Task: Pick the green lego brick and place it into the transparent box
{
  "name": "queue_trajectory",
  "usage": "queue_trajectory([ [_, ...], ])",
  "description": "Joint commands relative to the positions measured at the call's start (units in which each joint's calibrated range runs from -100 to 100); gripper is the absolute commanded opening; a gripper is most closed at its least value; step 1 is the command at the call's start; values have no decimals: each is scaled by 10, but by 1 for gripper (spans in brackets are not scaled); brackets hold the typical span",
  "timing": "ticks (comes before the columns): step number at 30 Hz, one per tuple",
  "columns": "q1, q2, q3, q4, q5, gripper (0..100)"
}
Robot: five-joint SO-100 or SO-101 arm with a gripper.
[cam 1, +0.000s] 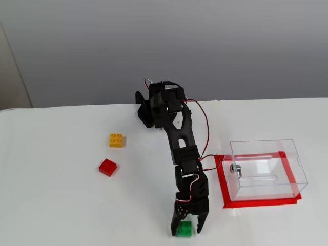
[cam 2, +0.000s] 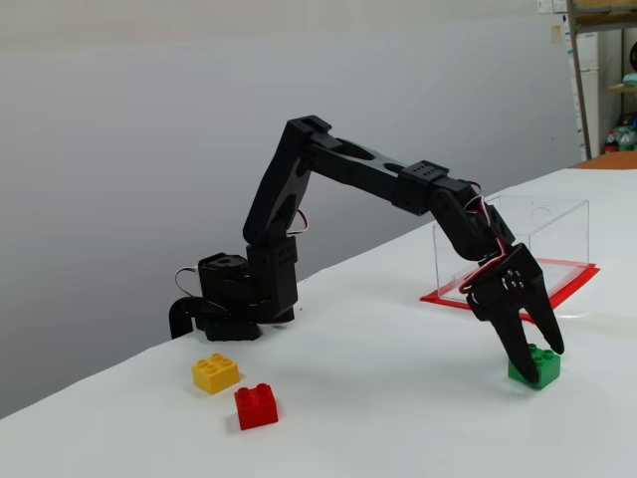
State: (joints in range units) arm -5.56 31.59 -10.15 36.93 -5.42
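Note:
The green lego brick (cam 1: 185, 230) (cam 2: 537, 367) sits on the white table near its front edge. My gripper (cam 1: 186, 227) (cam 2: 541, 362) points down over it with one finger on each side of the brick. The jaws are open and stand close to the brick's sides, and the brick still rests on the table. The transparent box (cam 1: 266, 148) (cam 2: 557, 214) stands empty on a red tape rectangle, to the right of the arm in both fixed views, a short way behind the brick. A small metal fitting (cam 1: 236, 168) sits on its left wall.
A yellow brick (cam 1: 116, 140) (cam 2: 215, 372) and a red brick (cam 1: 107, 167) (cam 2: 257, 405) lie left of the arm. The arm's base (cam 1: 154, 105) (cam 2: 234, 294) is clamped at the table's back edge. Red tape (cam 1: 259, 202) frames the box.

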Motion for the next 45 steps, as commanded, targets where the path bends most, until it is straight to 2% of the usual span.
queue_trajectory([
  [1,-2,-5,-13,1,3,13],
  [5,-2,-6,7,1,3,5],
  [14,3,-40,17,24,3,6],
  [23,9,-167,45,46,9,6],
  [31,22,-328,196,39,49,6],
  [36,46,-438,296,38,54,6],
  [45,58,-555,337,38,54,6],
])
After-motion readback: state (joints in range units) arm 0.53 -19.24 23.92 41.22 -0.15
